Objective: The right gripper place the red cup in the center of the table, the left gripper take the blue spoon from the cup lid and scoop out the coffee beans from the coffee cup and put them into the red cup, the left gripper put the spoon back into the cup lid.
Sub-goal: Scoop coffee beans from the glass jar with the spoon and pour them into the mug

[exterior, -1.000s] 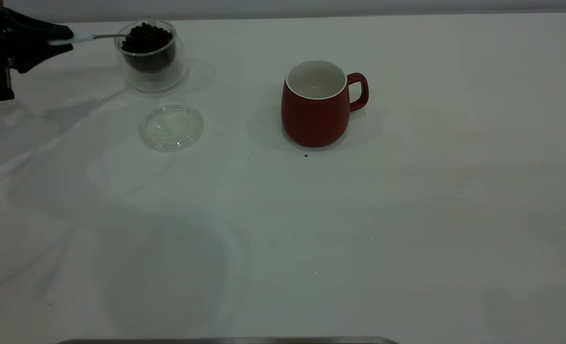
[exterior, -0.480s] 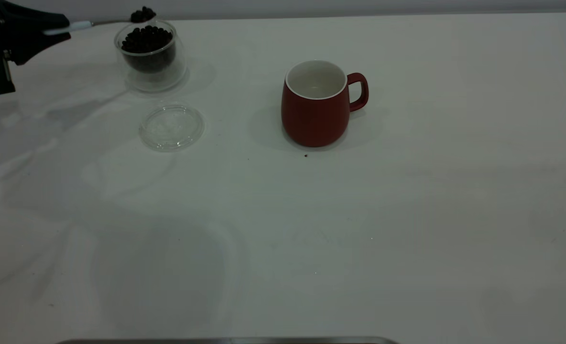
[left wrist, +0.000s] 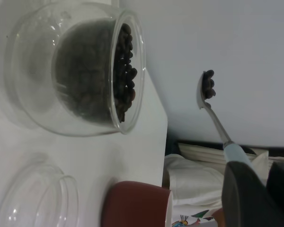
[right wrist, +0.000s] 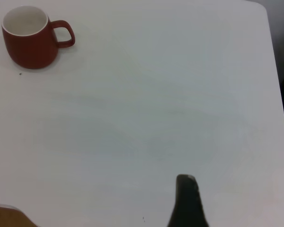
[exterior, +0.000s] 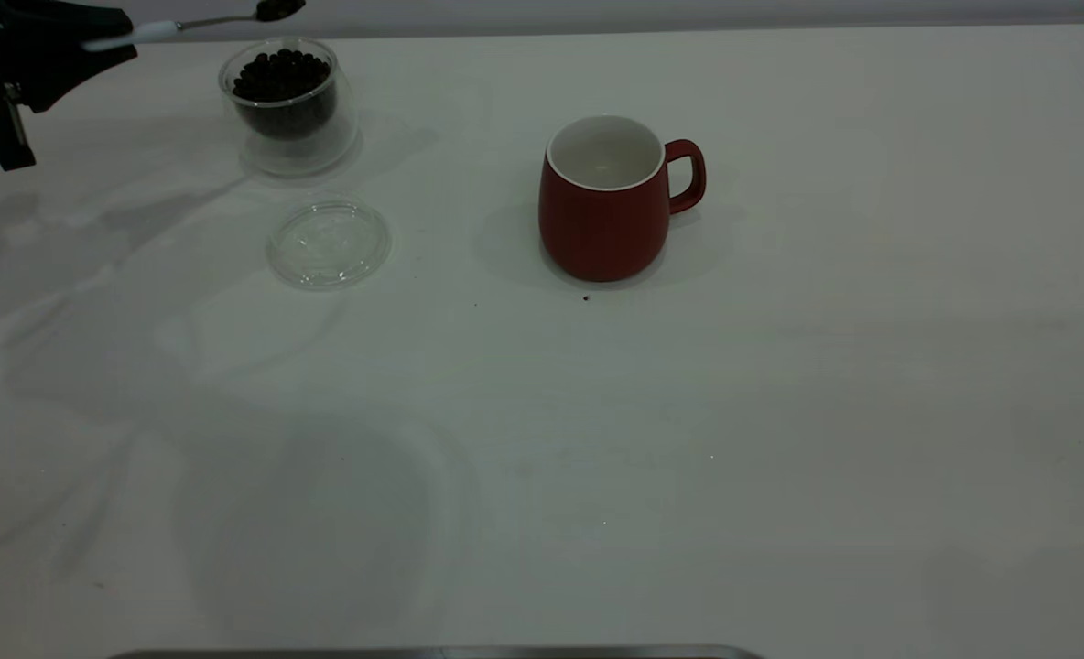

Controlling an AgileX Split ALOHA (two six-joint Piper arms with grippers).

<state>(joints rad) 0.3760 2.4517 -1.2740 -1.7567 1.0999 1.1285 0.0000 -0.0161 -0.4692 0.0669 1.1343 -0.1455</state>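
My left gripper (exterior: 107,41) hangs at the table's far-left back corner, shut on the pale handle of the blue spoon (exterior: 222,18). The spoon's bowl holds a few coffee beans (left wrist: 209,85) and hovers above the back rim of the coffee cup (exterior: 287,101), clear of it. The glass cup is heaped with beans (exterior: 281,73). In front of it the cup lid (exterior: 329,243) lies flat with nothing on it. The red cup (exterior: 606,197) stands upright mid-table, its white inside bare, handle to the right. My right gripper (right wrist: 187,191) sits far from the red cup (right wrist: 31,40), off the exterior view.
The white table (exterior: 688,439) stretches open in front of and to the right of the red cup. A tiny dark speck (exterior: 586,297) lies by the red cup's base. A grey bar (exterior: 432,653) runs along the near edge.
The spoon has come up out of the coffee cup with beans in its bowl and has risen higher above the rim. The left gripper rose with it. Cups and lid stayed put.
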